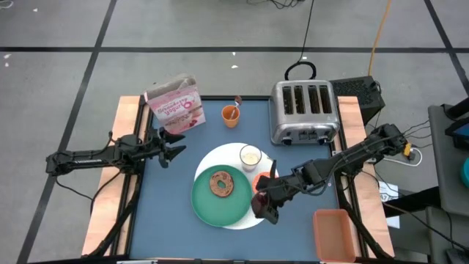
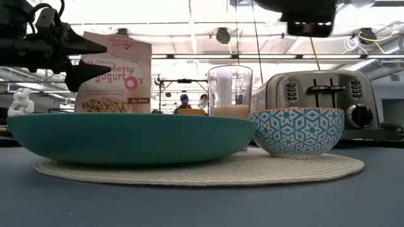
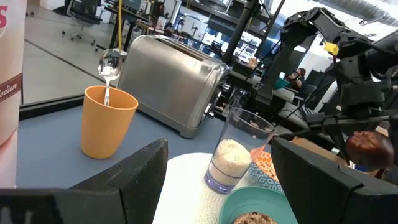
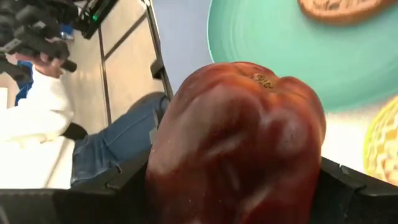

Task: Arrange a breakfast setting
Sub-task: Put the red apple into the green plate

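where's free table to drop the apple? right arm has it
Bare blue table between the left gripper and the green plate, and in front of the placemat. Crowded: the back row of cereal box, orange cup, toaster, and the mat's right side, where the right gripper holds the apple.

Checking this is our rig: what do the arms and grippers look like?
Two matte black jointed arms. Left gripper has two dark pointed fingers; right gripper is the same black build. Black cables run to the right arm's base, with a yellow tag close by.
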Motion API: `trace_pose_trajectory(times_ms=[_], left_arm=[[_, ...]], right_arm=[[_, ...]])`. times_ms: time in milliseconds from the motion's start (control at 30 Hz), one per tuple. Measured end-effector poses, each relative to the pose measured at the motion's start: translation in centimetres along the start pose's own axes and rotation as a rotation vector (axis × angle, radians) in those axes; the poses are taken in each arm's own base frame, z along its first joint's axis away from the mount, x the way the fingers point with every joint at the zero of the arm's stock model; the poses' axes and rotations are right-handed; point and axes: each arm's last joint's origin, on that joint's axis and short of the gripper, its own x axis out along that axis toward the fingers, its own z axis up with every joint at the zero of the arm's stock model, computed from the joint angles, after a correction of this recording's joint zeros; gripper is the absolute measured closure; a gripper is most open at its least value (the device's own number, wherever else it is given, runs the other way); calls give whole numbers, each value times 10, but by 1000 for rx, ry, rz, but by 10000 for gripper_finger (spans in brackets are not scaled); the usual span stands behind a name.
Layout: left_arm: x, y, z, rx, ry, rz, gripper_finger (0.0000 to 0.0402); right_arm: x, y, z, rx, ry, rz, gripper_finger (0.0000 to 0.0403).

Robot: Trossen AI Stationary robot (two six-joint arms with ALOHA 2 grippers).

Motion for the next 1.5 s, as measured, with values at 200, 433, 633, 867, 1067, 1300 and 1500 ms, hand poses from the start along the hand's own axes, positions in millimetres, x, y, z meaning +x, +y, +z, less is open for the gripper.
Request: trace_pose_trajectory(times_ms=[200, 433, 633, 867, 1067, 1300, 1500], left_arm=[[0, 0, 0, 0, 1, 0, 114], [0, 0, 0, -1, 3, 1, 114], [0, 0, 0, -1, 3, 1, 114], [0, 0, 0, -2, 5, 2, 114], [0, 0, 0, -5, 5, 2, 114], [0, 0, -1, -4, 10, 4, 114], [0, 0, -1, -3, 12, 5, 114]], right_arm=[[-1, -2, 8, -62, -92, -26, 117], [-1, -4, 11, -112, -192, -104, 117], [4, -3, 15, -149, -271, -136, 117], [31, -2, 21, -228, -318, -80, 117], [60, -10, 21, -232, -312, -88, 117], [95, -25, 18, -253, -282, -121, 117], [118, -37, 14, -268, -263, -144, 117]])
